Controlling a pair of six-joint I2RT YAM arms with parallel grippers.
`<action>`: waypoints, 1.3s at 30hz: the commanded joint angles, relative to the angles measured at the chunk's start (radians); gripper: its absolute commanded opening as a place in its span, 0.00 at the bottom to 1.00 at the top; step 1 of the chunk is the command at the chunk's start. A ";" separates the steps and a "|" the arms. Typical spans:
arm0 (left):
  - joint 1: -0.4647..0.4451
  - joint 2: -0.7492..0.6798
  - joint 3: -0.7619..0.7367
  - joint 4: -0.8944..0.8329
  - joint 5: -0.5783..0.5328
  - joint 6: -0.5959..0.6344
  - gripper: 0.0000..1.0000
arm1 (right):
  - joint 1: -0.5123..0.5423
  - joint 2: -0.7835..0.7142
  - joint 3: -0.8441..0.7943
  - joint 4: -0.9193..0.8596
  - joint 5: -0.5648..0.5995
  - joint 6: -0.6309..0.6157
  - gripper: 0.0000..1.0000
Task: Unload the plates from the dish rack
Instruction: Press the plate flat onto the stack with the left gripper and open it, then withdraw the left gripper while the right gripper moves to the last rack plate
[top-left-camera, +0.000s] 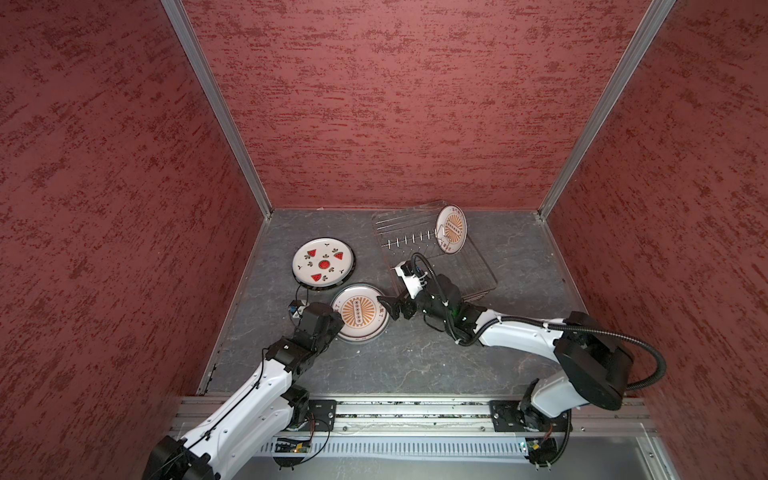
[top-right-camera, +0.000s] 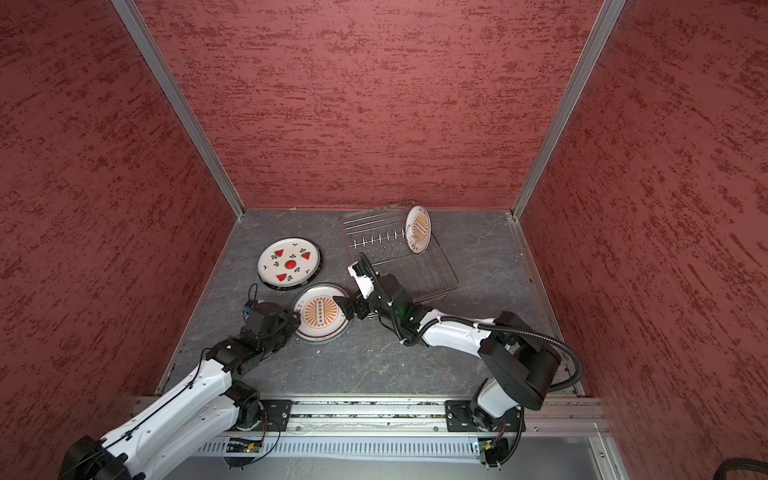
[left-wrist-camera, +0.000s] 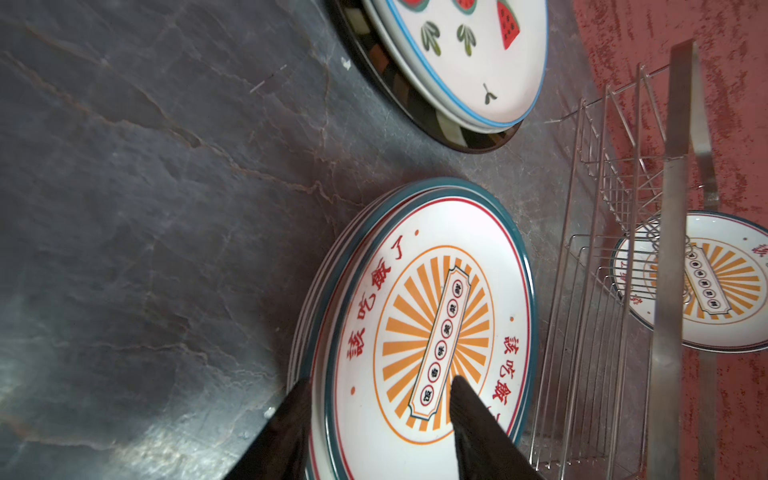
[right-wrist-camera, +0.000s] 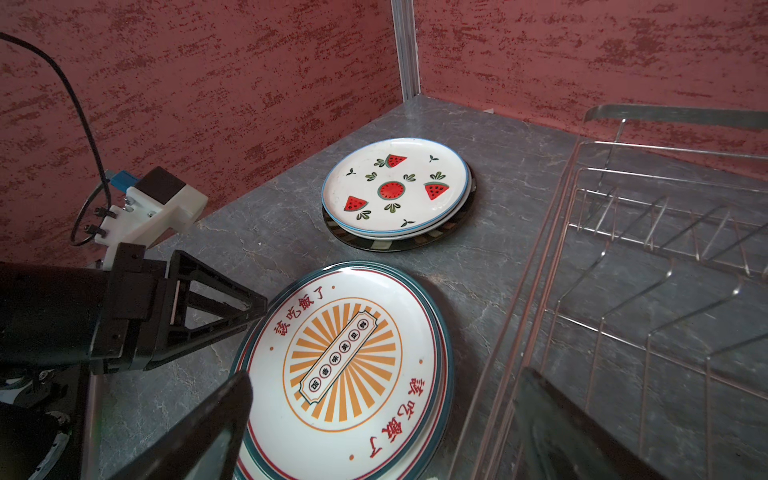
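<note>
In a top view: one sunburst plate (top-left-camera: 451, 229) upright at the far end of the dish rack (top-left-camera: 457, 274); sunburst stack (top-left-camera: 360, 313) and watermelon stack (top-left-camera: 323, 262) flat beside it; left gripper (left-wrist-camera: 380, 380) jaws apart astride the sunburst stack's rim; right gripper (top-left-camera: 390, 308) wide, empty; I judge a release in hand — next I must fetch that last plate.

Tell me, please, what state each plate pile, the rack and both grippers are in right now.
dish rack, holds one plate only; its other prongs are bare.
racked sunburst plate, standing on edge in the rack, leaning.
sunburst stack, lying flat on the table, face up.
watermelon stack, flat on the table, dark-rimmed plate at the bottom.
left gripper, jaws parted astride the sunburst stack's rim; grip unclear.
right gripper, wide open, holding nothing.
</note>
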 joint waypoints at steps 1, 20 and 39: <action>-0.024 -0.062 0.017 0.017 -0.070 0.055 0.71 | 0.005 -0.064 -0.048 0.092 0.023 0.008 0.99; -0.091 0.004 -0.183 0.959 0.443 0.572 0.99 | -0.215 -0.241 -0.153 0.120 0.070 0.189 0.99; -0.041 0.397 -0.135 1.255 0.599 0.654 0.99 | -0.544 -0.180 0.043 -0.183 0.170 0.240 0.99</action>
